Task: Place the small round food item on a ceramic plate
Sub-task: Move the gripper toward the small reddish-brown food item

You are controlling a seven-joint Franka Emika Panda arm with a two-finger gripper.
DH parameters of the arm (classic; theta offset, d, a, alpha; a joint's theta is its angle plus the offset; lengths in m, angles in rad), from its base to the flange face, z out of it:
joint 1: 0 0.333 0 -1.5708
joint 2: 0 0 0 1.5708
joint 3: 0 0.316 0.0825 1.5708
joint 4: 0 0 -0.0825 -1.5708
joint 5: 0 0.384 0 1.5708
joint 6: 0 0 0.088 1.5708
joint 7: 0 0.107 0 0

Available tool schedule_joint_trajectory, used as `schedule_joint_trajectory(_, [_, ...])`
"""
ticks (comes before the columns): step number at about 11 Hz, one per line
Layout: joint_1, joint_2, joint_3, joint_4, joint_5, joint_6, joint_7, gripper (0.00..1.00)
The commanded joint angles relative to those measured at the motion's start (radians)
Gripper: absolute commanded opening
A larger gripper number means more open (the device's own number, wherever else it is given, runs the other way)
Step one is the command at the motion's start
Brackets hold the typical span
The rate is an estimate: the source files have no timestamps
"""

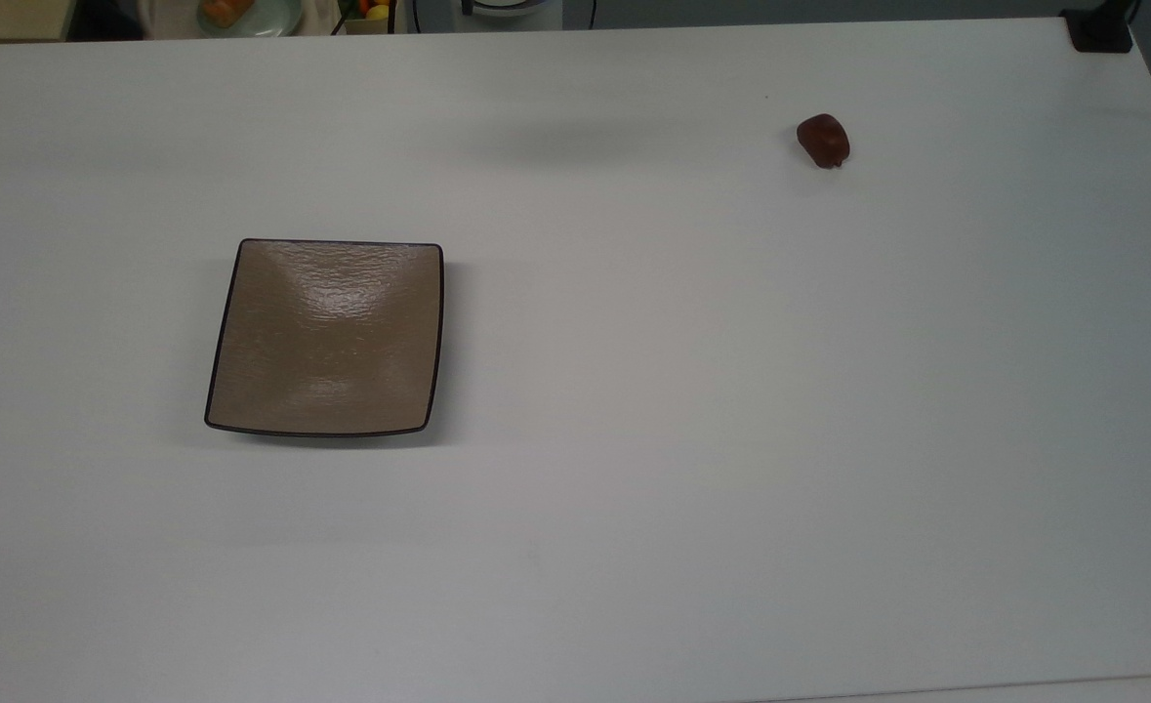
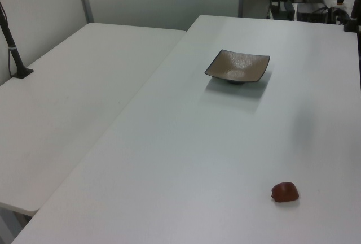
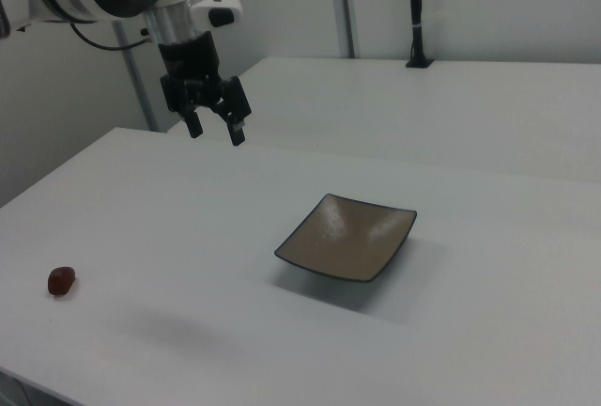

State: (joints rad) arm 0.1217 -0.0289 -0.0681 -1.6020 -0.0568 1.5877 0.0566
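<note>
You're at zero: tool (image 3: 215, 130) hangs open and empty high above the tabletop (image 1: 692, 410), small round food item (image 3: 61, 281) well below-left in the right view, ceramic plate (image 3: 349, 237) bare.

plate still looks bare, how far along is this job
Nothing looks done yet. The brown square plate holds nothing, and the small dark red food item lies on the white table, far off toward the top view's right. Nothing is in hand: in the right view the gripper hangs open above the table, away from both. Left to do: reach the food item, grasp it, carry it over and set it on the plate.
</note>
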Motion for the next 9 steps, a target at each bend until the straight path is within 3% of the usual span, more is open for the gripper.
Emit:
schedule_joint_trajectory(1, [0.013, -0.008, -0.016, -0.001, -0.003, -0.02, -0.021, 1.0])
schedule_joint_trajectory(9, [0.006, 0.009, -0.01, -0.004, 0.014, -0.015, -0.018, 1.0])
